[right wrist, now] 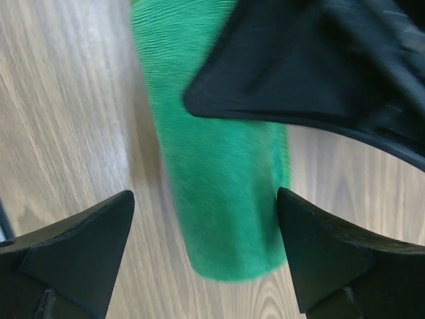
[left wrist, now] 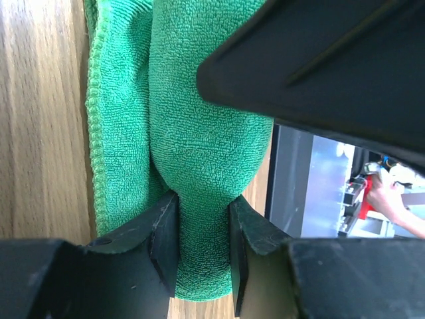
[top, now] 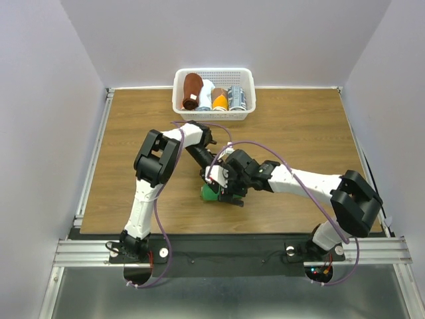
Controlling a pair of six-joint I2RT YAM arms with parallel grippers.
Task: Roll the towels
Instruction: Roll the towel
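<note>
The green towel (top: 210,193) lies on the desk (top: 133,133) near its middle, somewhat toward the near edge, with both arms bent in over it. Most of it is rolled into a thick tube, and a flat hemmed strip lies alongside the roll on the wood. The left gripper (left wrist: 202,199) is clenched on the roll, its two fingers pinching a fold of cloth so that it narrows between them. The right gripper (right wrist: 204,196) is released, jaws spread wide to either side of the roll's end; one finger stands apart from the cloth, the other just beside it, contact unclear. At the middle of the far edge sits a white basket (top: 214,70) holding the reddish-brown towel (top: 192,90), rolled, beside a white roll (top: 206,94), an orange roll (top: 220,98) and a grey-patterned roll (top: 237,98)
</note>
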